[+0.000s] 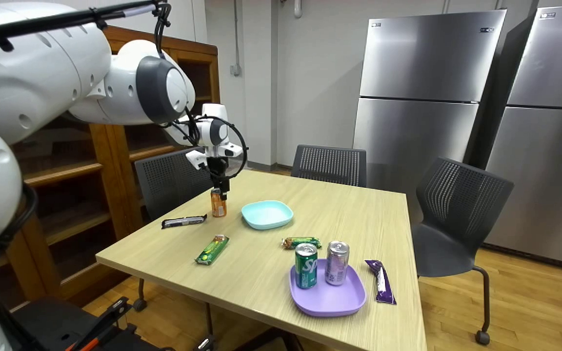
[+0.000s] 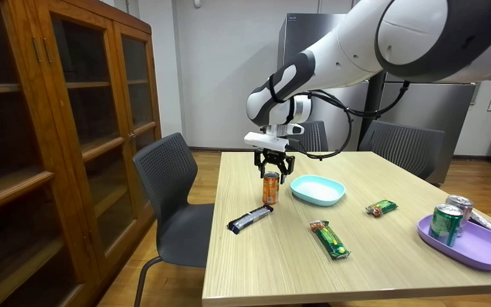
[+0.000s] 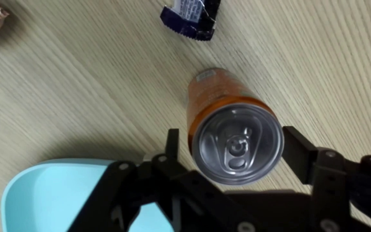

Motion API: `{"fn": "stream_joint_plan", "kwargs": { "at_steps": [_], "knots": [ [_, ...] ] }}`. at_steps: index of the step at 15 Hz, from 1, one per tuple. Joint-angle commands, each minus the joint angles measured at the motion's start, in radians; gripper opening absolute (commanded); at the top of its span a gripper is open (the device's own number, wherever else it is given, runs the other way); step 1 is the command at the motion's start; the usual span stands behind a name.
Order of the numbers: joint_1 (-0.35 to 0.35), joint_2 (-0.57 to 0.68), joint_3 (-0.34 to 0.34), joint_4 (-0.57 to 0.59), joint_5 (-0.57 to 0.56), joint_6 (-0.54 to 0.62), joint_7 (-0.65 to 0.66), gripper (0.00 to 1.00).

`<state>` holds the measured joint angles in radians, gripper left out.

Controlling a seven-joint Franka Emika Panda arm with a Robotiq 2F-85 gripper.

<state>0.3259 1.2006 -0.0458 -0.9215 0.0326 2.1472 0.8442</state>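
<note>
We're finding the gripper (image 3: 233, 148) hanging over the orange can (image 2: 270, 189), jaws standing apart astride its top, not clamped. One pad (image 3: 296, 151) is sitting v. close to it (contact: can't confirm); the opp. pad (image 3: 172, 145) is showing a gap. The can is standing upright on the table (image 1: 349, 204), w/ the dark bar (image 2: 250, 218) and blue tray (image 2: 318, 189) lying near, both apart from it.

We're judging the step in hand as pre-grasp alignment; next move, in our est., is calling for centring btwn pads, then an even squeeze w/o tipping.

Farther out, we're noting one green bar (image 1: 212, 250), a 2nd green bar (image 1: 303, 242), then the purple tray (image 1: 330, 302) holding the green can (image 1: 306, 265) and silver can (image 1: 337, 263), both upright, w/ the purple bar (image 1: 382, 282) lying just beside. Beyond, we're seeing chairs (image 1: 330, 165), the cabinet (image 2: 68, 149) and fridges (image 1: 417, 136).

Qty we're logging: 3 cans (orange, green, silver); 4 bars (2 green, 1 dark, 1 purple); 2 trays (blue, purple); 3 chairs; 2 fridges; 1 cabinet.
</note>
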Motion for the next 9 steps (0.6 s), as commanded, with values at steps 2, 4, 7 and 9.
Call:
{"fn": "stream_joint_plan", "kwargs": {
  "at_steps": [2,4,7,9],
  "knots": [
    [-0.006,0.029,0.013,0.071,-0.006,-0.055,-0.012,0.42],
    [0.0,0.007,0.001,0.045,-0.002,-0.046,-0.007,0.38],
    [0.005,-0.034,-0.007,0.005,-0.006,-0.021,-0.002,0.38],
    [0.002,-0.064,-0.009,-0.024,-0.005,0.0,-0.004,0.38]
  ]
}}
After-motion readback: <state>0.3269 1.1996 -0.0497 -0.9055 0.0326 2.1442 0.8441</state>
